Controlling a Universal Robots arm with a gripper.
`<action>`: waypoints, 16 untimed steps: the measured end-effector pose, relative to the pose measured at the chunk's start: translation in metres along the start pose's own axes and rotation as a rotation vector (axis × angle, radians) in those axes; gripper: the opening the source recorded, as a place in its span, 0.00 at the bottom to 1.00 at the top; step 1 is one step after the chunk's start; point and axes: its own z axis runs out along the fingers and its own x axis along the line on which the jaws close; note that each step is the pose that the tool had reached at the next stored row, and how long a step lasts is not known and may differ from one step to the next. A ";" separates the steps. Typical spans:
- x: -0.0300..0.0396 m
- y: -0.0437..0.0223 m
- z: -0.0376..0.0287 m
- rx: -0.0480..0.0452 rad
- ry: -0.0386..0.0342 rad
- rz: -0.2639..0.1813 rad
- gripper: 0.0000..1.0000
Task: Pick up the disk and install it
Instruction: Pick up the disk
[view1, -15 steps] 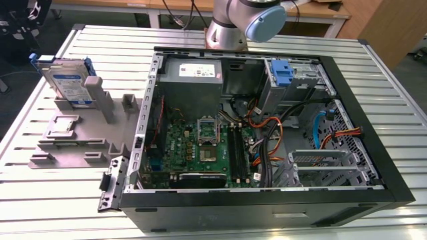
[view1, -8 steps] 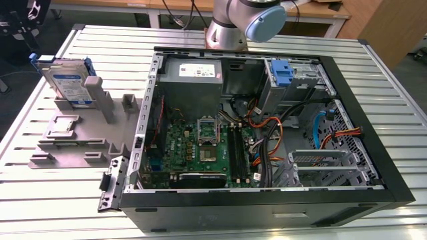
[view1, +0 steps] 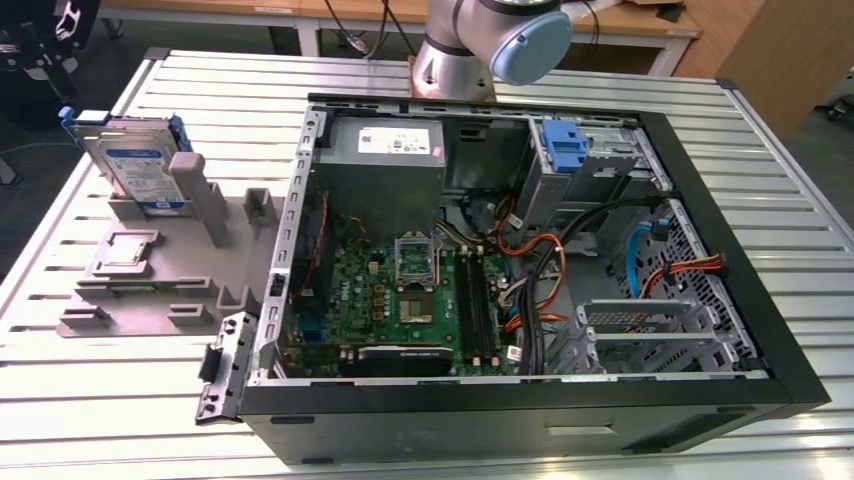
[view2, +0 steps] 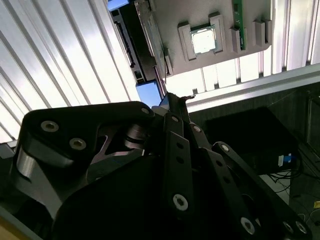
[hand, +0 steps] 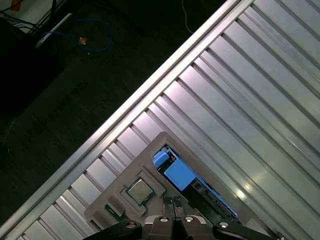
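Silver-grey rectangular metal disk is standing on edge in a grey plastic holder, its white-and-blue label illegible. The black gripper is hovering with its fingertips pressed together.

Robotics lab (slatted aluminium table, open computer case)

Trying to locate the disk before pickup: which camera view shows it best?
The exterior view: the disk stands tilted in the grey fixture on the exterior view's left, with its label and blue rails visible. Both wrist views show just part of it at a steep angle.
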 end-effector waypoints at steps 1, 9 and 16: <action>0.0000 0.0000 0.0000 0.0000 0.0000 0.000 0.10; 0.0000 0.0000 0.0000 0.0000 0.0001 -0.003 0.10; 0.0001 0.0000 0.0000 0.0000 0.0001 -0.004 0.10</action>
